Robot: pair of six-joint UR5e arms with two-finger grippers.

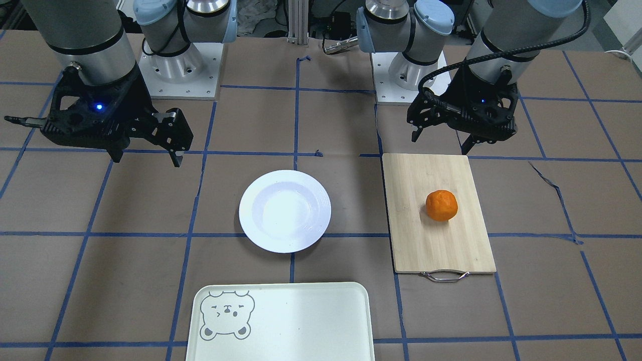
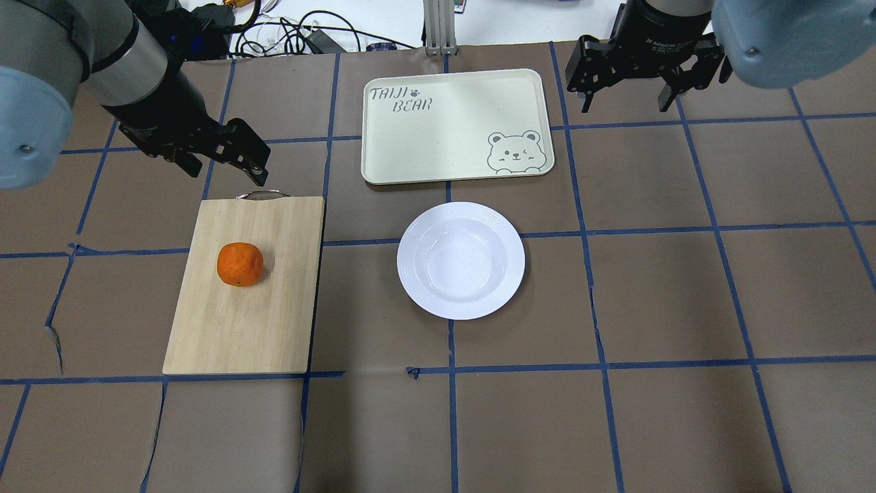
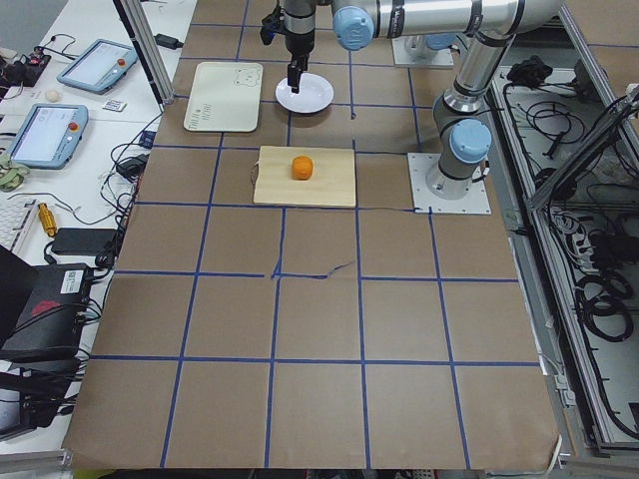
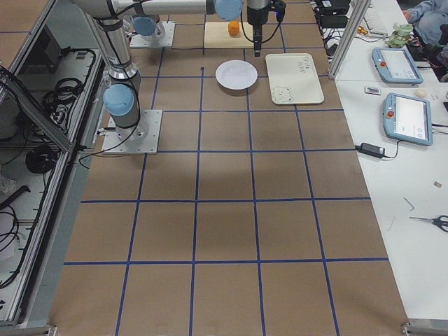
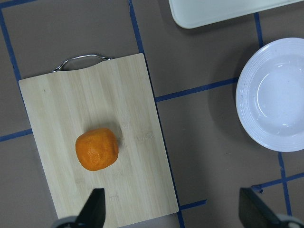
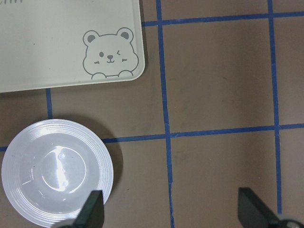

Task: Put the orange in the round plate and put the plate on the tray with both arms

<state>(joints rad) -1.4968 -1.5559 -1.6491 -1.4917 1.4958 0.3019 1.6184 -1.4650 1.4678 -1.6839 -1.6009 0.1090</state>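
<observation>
The orange rests on a bamboo cutting board. Mid-table sits the round plate, white and empty. Just beyond the plate, on the far side from the robot, lies the tray, pale, with a bear face in one corner. My left gripper hovers open above the board's end, apart from the orange. Off to the plate's right, my right gripper also hangs open with nothing in it.
The cutting board has a metal handle on the side away from the robot. Brown paper with blue tape lines covers the table. Tablets and cables lie on the side benches beyond the table's edge.
</observation>
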